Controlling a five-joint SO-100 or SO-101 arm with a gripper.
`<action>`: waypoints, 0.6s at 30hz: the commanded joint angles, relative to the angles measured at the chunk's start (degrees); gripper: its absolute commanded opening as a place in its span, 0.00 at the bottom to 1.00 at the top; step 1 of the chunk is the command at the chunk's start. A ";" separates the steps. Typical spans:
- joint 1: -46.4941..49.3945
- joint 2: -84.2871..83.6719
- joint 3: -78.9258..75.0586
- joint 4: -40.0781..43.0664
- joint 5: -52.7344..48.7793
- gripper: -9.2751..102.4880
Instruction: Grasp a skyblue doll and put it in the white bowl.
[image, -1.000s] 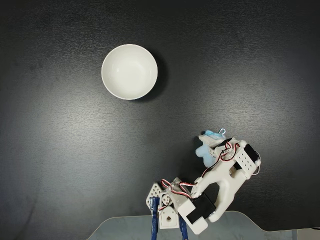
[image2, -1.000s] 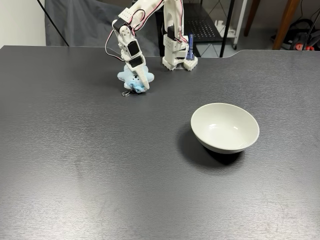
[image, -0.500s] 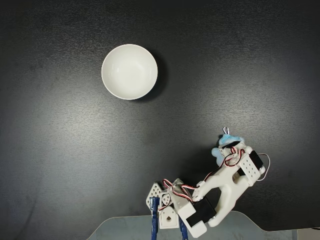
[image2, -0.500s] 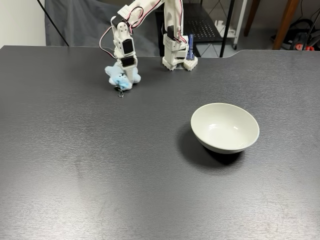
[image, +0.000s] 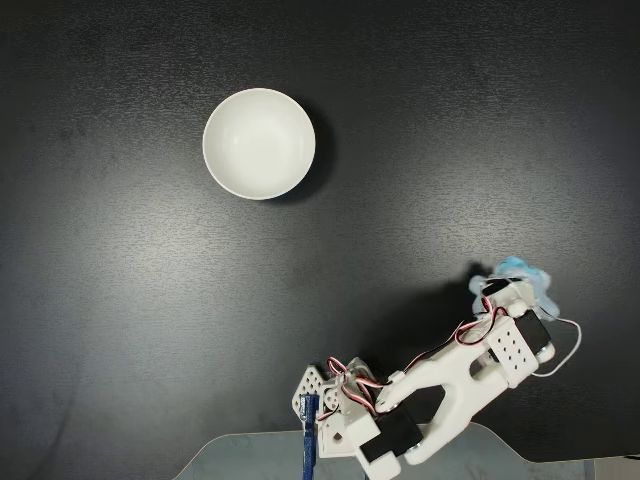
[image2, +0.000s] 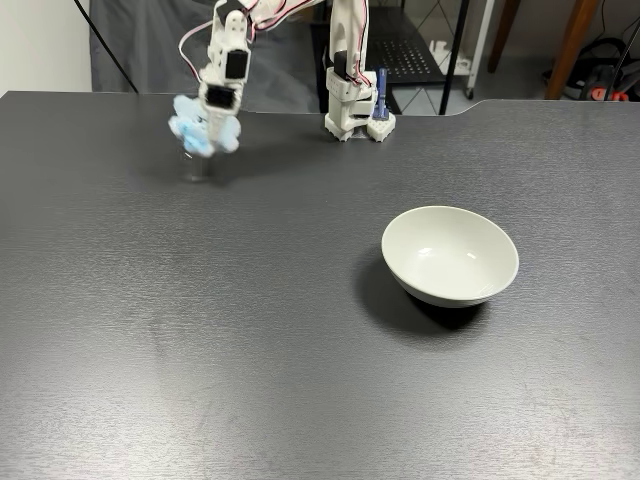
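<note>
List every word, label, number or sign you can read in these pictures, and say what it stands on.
None: no readable text in either fixed view.
The white bowl is plain.
The skyblue doll, held in the gripper, is blurred; no lettering shows.
The arm's base shows no legible marking.

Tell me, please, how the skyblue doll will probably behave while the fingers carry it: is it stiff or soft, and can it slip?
The skyblue doll looks fluffy, so it is probably soft and squashes between the fingers. It hangs above the table from the gripper and looks blurred, so it is likely light and may swing. Plush fur probably grips rather than slips.
</note>
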 joint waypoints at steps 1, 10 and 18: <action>-0.09 15.82 -8.53 4.13 14.41 0.07; -12.83 34.63 -14.06 31.73 25.22 0.07; -46.67 33.66 -21.36 32.87 36.74 0.07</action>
